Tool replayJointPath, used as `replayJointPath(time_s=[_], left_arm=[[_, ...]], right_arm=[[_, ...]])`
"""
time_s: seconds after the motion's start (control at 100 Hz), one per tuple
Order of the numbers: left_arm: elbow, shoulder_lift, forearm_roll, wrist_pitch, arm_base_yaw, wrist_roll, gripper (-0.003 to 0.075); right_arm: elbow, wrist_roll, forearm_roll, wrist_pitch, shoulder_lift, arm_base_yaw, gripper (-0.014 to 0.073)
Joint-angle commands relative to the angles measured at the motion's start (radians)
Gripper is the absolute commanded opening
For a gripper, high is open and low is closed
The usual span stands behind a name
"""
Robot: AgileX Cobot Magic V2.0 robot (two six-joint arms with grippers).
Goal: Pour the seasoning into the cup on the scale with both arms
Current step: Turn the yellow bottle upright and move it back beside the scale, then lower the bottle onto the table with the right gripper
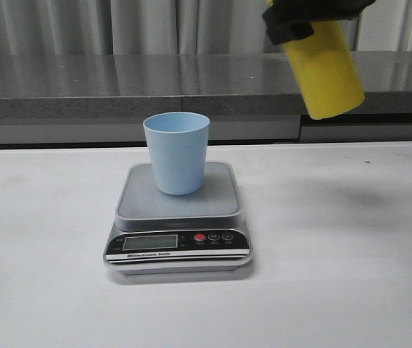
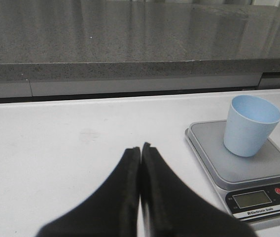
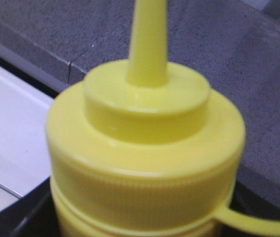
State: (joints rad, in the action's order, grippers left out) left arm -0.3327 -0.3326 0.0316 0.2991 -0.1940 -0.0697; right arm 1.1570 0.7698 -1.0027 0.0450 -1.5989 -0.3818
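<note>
The pale blue cup [image 1: 177, 152] stands upright on the platform of the silver-grey scale [image 1: 178, 217]. My right gripper [image 1: 311, 16] is shut on the yellow seasoning bottle [image 1: 326, 72] and holds it in the air, tilted, above and to the right of the cup. In the right wrist view the bottle's cap and pointed nozzle [image 3: 147, 44] fill the picture, with the cap strand [image 3: 248, 222] to one side. My left gripper [image 2: 141, 148] is shut and empty over the white table, left of the scale [image 2: 243, 168] and the cup [image 2: 251, 123].
A grey stone ledge [image 1: 119, 87] runs along the back of the white table [image 1: 351, 239]. Curtains hang behind it.
</note>
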Motion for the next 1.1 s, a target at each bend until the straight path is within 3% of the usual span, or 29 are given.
replayJointPath(time_s=[0.0,0.17,0.4,0.63,0.82,1.09], left_arm=[[-0.026,-0.008,0.004,-0.08,0.002,-0.007,-0.002],[-0.026,-0.008,0.004,-0.08,0.002,-0.007,-0.002],[-0.026,-0.008,0.004,-0.08,0.002,-0.007,-0.002],[-0.026,-0.008,0.004,-0.08,0.002,-0.007,-0.002],[-0.026,-0.008,0.004,-0.08,0.002,-0.007,-0.002],[-0.026,-0.008,0.004,-0.08,0.002,-0.007,-0.002]], right_arm=[[0.025,-0.044,0.121,-0.079,0.06,0.029,0.0238],[-0.037,-0.268,0.347,-0.2,0.065,0.06,0.0238],[-0.184,-0.51,0.604,-0.476,0.067,0.08,0.0238],[-0.352,-0.673,0.753,-0.72,0.067,0.081,0.0238],[-0.476,-0.715,0.885,-0.876,0.067,0.081,0.0238],[-0.518,-0.721,0.881,-0.975,0.042,0.082,0.0238]])
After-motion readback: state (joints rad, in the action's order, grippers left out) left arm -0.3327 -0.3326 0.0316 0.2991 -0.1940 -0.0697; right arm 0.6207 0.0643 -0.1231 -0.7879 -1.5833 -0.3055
